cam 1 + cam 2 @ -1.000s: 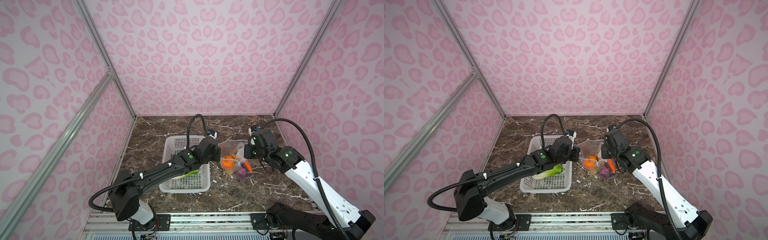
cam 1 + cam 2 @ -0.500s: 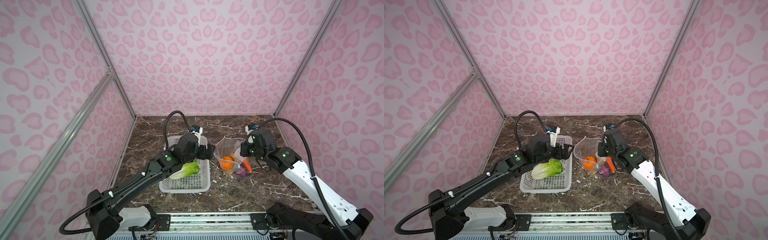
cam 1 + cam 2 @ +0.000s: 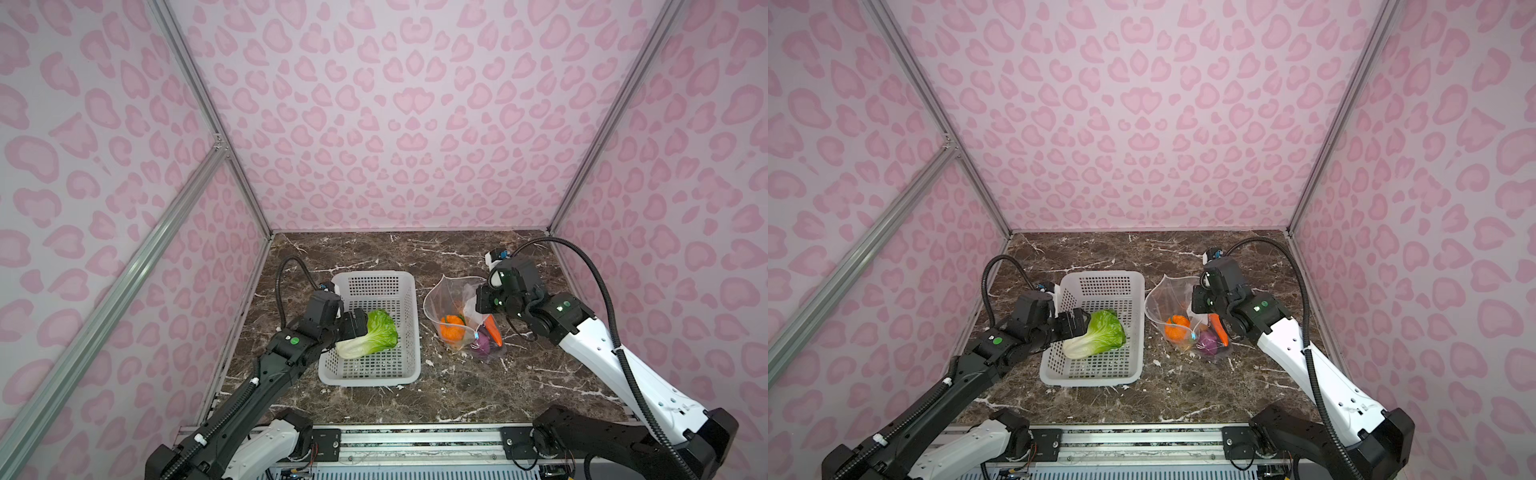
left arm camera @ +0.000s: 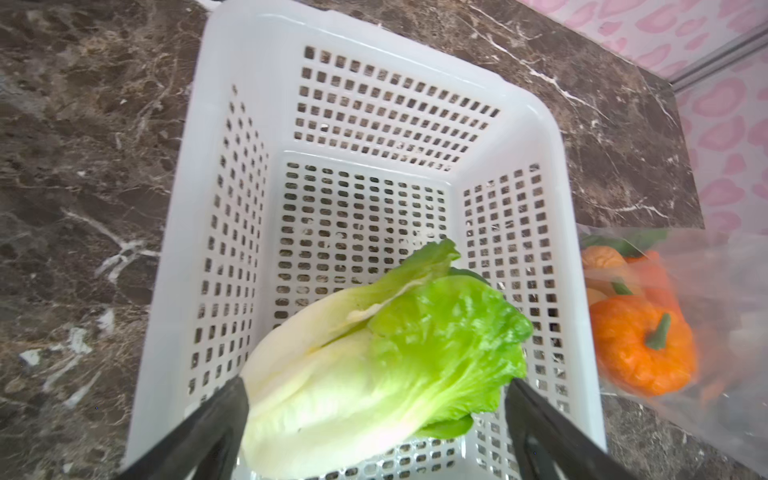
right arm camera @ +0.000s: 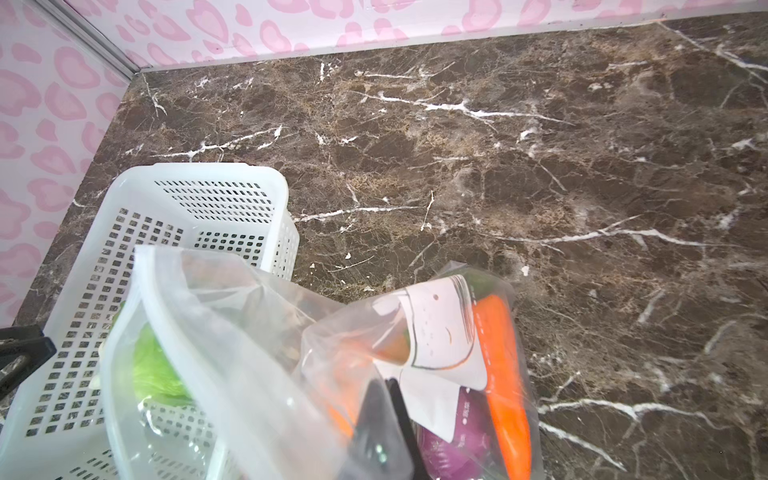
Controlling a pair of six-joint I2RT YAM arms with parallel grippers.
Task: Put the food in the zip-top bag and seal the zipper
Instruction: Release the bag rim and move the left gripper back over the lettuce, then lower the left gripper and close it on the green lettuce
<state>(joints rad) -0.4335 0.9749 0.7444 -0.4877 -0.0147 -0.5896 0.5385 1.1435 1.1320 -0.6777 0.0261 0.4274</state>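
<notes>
Both top views: pink-spotted walls (image 3: 395,124) enclose a brown marbled table (image 3: 1142,253). A white basket (image 3: 374,275) stands nearer its left edge, the bag (image 3: 436,297) beside it. Left wrist: the left claw (image 4: 374,382) is spread around the lettuce (image 4: 395,353) in the basket. Right wrist: the right claw (image 5: 384,411) pinches the bag, with a carrot (image 5: 503,374) inside; its white label (image 5: 440,332) is unreadable.

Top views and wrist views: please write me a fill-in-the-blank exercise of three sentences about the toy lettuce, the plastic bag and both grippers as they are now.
1. The green-white toy lettuce head is in the white perforated plastic basket, between the ____ jaws of the left gripper.
2. The right gripper is ____ on the clear crinkly zip-top bag.
3. The orange pumpkin-shaped toy and the orange toy carrot lie ____ the bag.

Missing words: open; shut; inside.
</notes>
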